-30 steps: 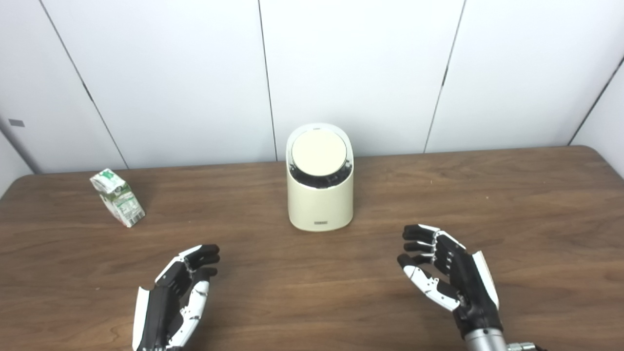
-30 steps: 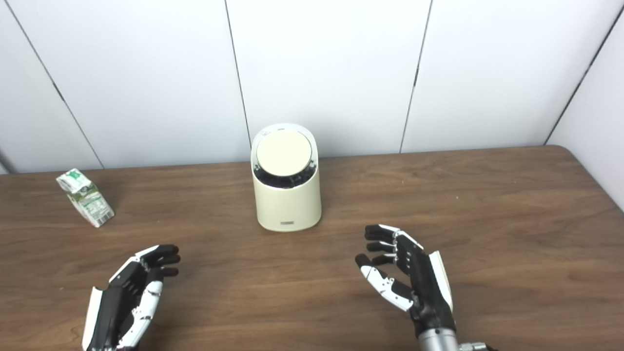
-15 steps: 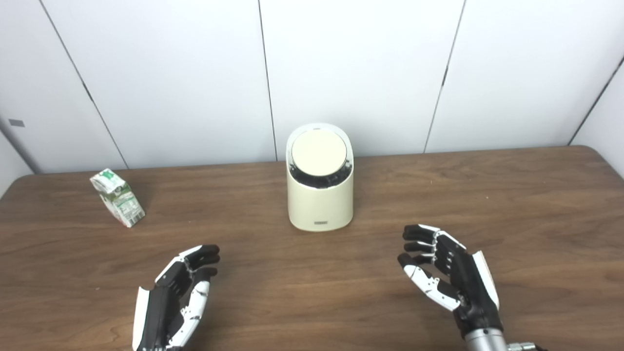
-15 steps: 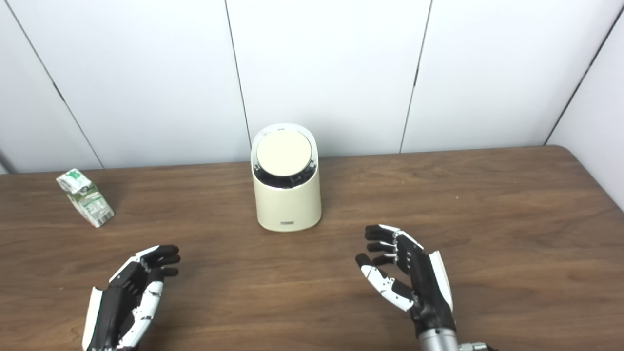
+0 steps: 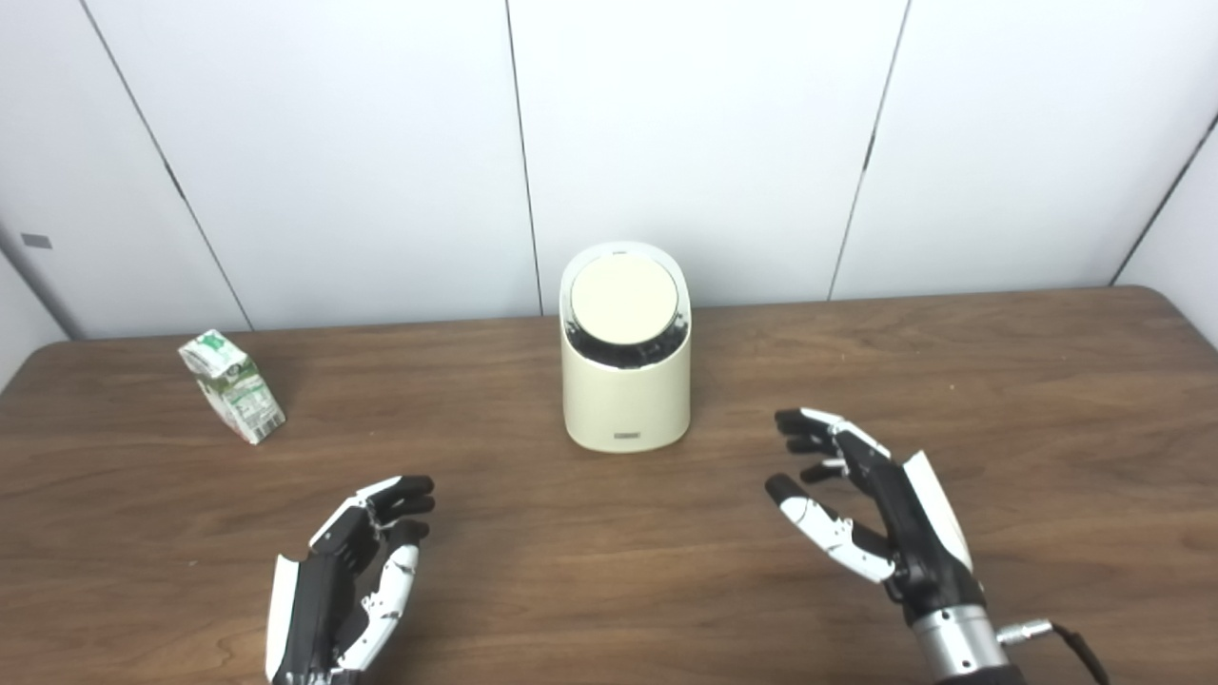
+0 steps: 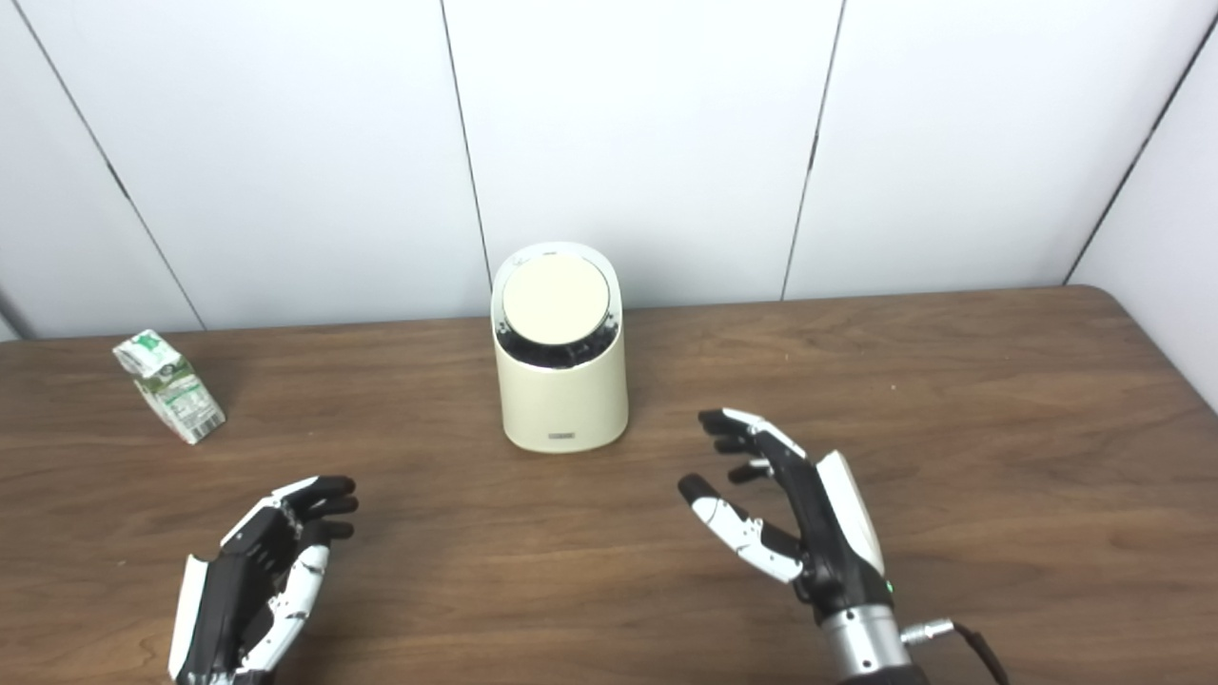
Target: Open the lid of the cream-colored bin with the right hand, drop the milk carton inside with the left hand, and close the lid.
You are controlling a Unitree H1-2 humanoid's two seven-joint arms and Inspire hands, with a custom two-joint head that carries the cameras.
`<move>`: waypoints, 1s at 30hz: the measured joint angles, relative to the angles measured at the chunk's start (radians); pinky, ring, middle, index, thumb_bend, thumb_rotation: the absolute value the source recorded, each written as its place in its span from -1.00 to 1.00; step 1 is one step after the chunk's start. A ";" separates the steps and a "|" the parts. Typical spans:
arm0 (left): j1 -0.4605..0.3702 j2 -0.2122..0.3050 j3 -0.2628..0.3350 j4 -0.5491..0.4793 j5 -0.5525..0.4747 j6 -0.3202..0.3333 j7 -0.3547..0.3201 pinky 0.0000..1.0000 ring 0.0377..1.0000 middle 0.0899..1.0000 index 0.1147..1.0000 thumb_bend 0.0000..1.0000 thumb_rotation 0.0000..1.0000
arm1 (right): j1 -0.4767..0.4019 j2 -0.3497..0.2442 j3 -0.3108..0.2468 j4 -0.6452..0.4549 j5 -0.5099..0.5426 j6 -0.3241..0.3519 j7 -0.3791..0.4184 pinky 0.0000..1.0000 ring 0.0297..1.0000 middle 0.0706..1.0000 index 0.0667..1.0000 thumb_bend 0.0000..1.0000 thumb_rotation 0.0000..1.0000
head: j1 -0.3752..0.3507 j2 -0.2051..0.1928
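White panelled wall (image 5: 704,143) backs the dark brown wooden table (image 5: 1047,381). Cream-colored cylindrical bin (image 5: 625,381) stands centre, round lid (image 5: 624,299) closed. Right hand (image 5: 880,504) and left hand (image 5: 347,580) hover empty, fingers apart. Small green-and-white milk carton (image 5: 231,386) stands far left. Both views match.

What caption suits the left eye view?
Both hands, left and right, open above table; bin lidded, carton untouched.

Both hands, left hand (image 5: 347,580) and right hand (image 5: 871,509), hover empty before the lidded bin (image 5: 625,357).
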 measured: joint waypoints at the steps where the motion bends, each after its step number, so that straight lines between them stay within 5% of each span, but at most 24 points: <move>1: -0.003 -0.002 -0.001 0.002 0.003 0.000 0.000 0.24 0.37 0.41 0.38 -0.54 -0.11 | -0.037 0.007 -0.004 0.000 -0.005 0.022 0.003 0.37 0.61 0.69 0.70 -0.05 0.39 | -0.002 -0.002; 5: -0.007 -0.009 -0.004 0.002 0.008 -0.001 0.002 0.22 0.36 0.41 0.37 -0.57 -0.22 | -0.209 -0.004 -0.042 0.034 -0.010 0.063 0.009 0.40 0.63 0.72 0.73 0.11 0.30 | -0.002 -0.003; 6: -0.008 -0.011 -0.004 0.003 0.012 -0.001 0.004 0.20 0.36 0.41 0.37 -0.57 -0.24 | -0.247 -0.011 -0.048 0.041 -0.013 0.066 0.009 0.12 0.34 0.72 0.74 0.15 0.27 | -0.002 -0.003; 8: -0.008 -0.014 -0.005 0.003 0.017 -0.002 0.006 0.20 0.36 0.41 0.37 -0.57 -0.27 | -0.300 -0.019 -0.047 0.053 -0.036 0.098 0.011 -0.04 0.19 0.71 0.76 0.17 0.24 | -0.003 -0.003; 10: -0.008 -0.016 -0.005 0.003 0.017 -0.002 0.005 0.20 0.37 0.42 0.38 -0.55 -0.27 | -0.342 -0.018 -0.040 0.065 -0.065 0.138 0.015 0.25 0.55 0.79 0.80 0.22 0.23 | -0.003 -0.005; 13: -0.008 -0.015 -0.007 0.005 0.018 -0.003 0.005 0.21 0.37 0.42 0.38 -0.54 -0.24 | -0.391 -0.017 -0.025 0.101 -0.096 0.155 0.017 0.37 0.69 0.89 0.85 0.22 0.18 | -0.003 -0.005; 19: -0.009 -0.015 -0.009 0.005 0.018 -0.006 0.005 0.21 0.38 0.42 0.37 -0.53 -0.23 | -0.486 -0.013 0.006 0.169 -0.157 0.177 0.011 0.61 0.87 0.98 0.98 0.27 0.11 | -0.005 -0.006; 22: -0.009 -0.015 -0.009 0.007 0.017 -0.006 0.005 0.20 0.38 0.42 0.37 -0.54 -0.25 | -0.536 -0.004 0.024 0.233 -0.180 0.170 -0.024 0.33 0.72 1.00 1.00 0.40 -0.08 | -0.011 -0.006; 26: -0.010 -0.016 -0.011 0.007 0.017 -0.006 0.005 0.20 0.38 0.42 0.37 -0.54 -0.24 | -0.591 0.008 0.059 0.339 -0.220 0.157 -0.076 0.85 0.96 1.00 1.00 0.45 -0.13 | -0.009 -0.012; 30: -0.012 -0.015 -0.012 0.008 0.010 -0.006 0.004 0.21 0.38 0.42 0.37 -0.54 -0.24 | -0.631 0.005 0.112 0.411 -0.299 0.156 -0.095 0.99 1.00 1.00 1.00 0.61 -0.25 | -0.014 -0.014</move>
